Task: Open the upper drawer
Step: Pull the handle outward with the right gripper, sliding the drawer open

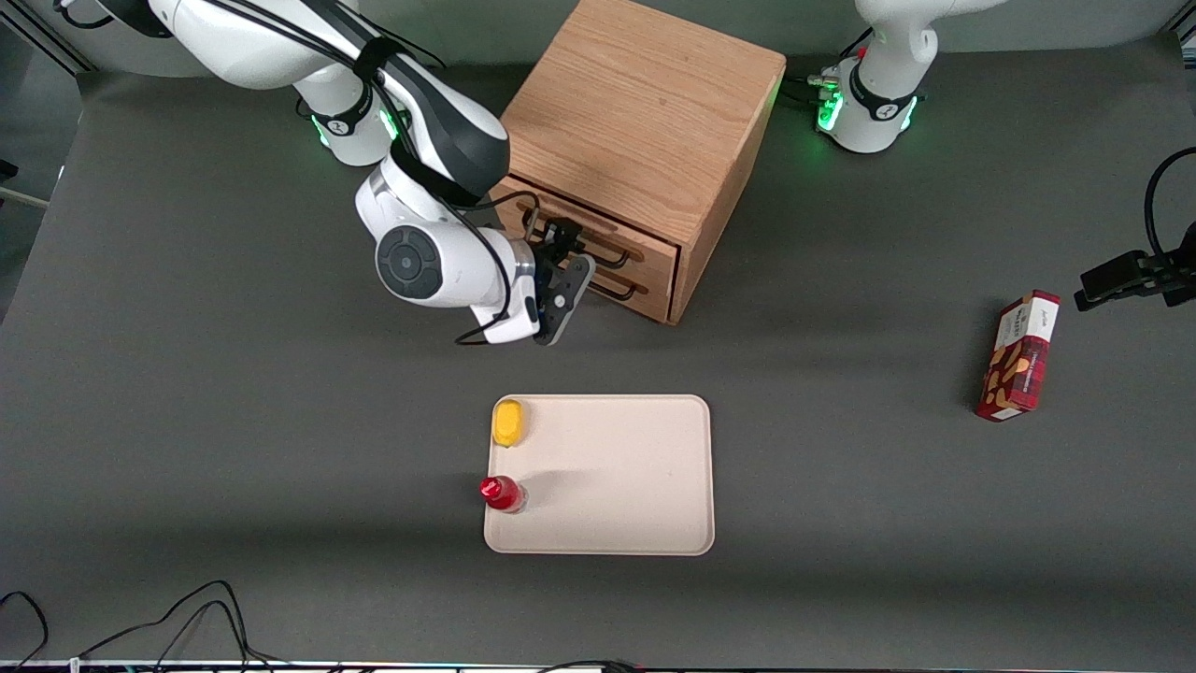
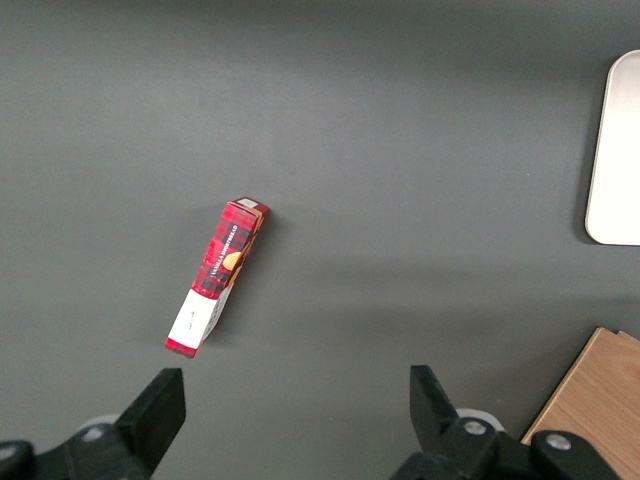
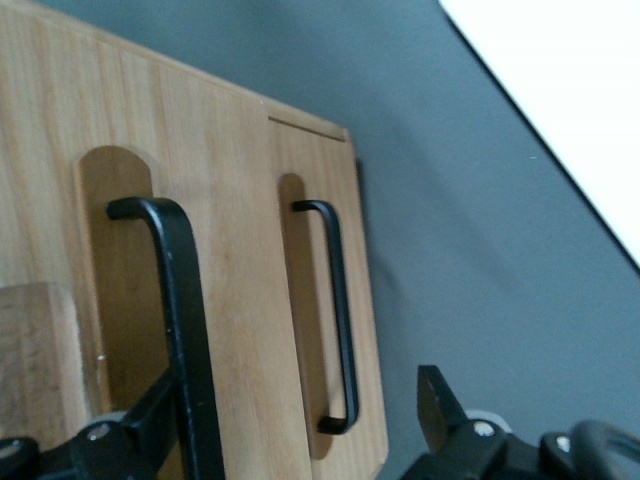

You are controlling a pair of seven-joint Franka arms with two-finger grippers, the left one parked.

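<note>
1. Cabinet of light oak stands on the dark table, turned at an angle, so its drawer fronts face the tray and somewhat toward the working arm's end of the table.
2. The upper drawer sits at the top of that front face, its front level with the cabinet's, its long axis running along the face from the edge near the arm down to the corner nearest the front camera.
3. Its black wire handle lies along the same axis inside a rounded recess.
4. The bottom drawer lies just beneath, with a matching handle.
5. The gripper is right in front of the upper drawer; its jaws are apart, one finger touching or just beside the upper handle's bar, the other finger out over the table.
6. A beige tray lies nearer the front camera, carrying a yellow object and a red-capped bottle.
7. A red box lies toward the parked arm's end.
</note>
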